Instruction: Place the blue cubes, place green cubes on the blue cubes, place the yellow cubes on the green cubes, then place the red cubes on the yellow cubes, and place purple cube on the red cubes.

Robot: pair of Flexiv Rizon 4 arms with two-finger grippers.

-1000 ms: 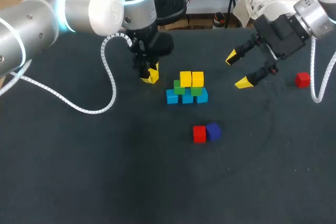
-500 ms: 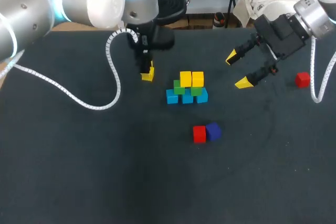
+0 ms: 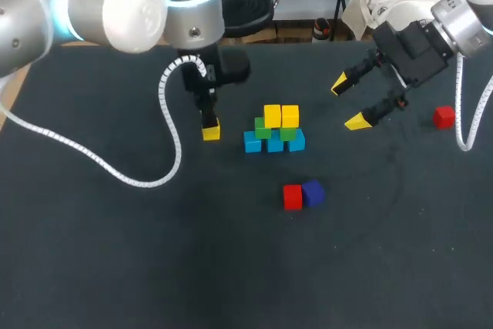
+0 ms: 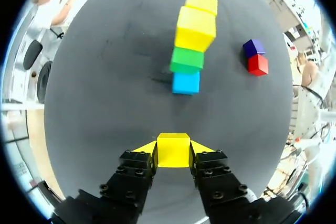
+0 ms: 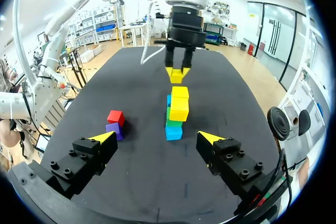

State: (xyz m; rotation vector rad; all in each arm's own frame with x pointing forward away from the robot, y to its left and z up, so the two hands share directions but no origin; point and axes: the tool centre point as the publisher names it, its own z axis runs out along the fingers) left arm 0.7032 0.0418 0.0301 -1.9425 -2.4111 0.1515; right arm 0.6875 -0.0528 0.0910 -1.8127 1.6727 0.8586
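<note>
My left gripper [image 3: 210,129] is shut on a yellow cube [image 4: 173,150], low over the table just left of the stack; the right wrist view shows this cube [image 5: 177,76] beyond the stack. The stack has blue cubes [image 3: 275,142] at the bottom, green cubes [image 3: 276,132] on them and two yellow cubes [image 3: 280,115] on top. A red cube [image 3: 292,197] and a purple cube [image 3: 313,193] touch each other in front of the stack. Another red cube [image 3: 443,117] lies at the far right. My right gripper [image 3: 348,102] hangs open and empty, right of the stack.
The dark table [image 3: 115,252] has wide free room at the front and left. A white coiled cable [image 3: 166,125] hangs from my left arm down to the table.
My left gripper has closed on the yellow cube, its wrist has turned, and it has shifted slightly left and toward the front. The right arm has not moved.
</note>
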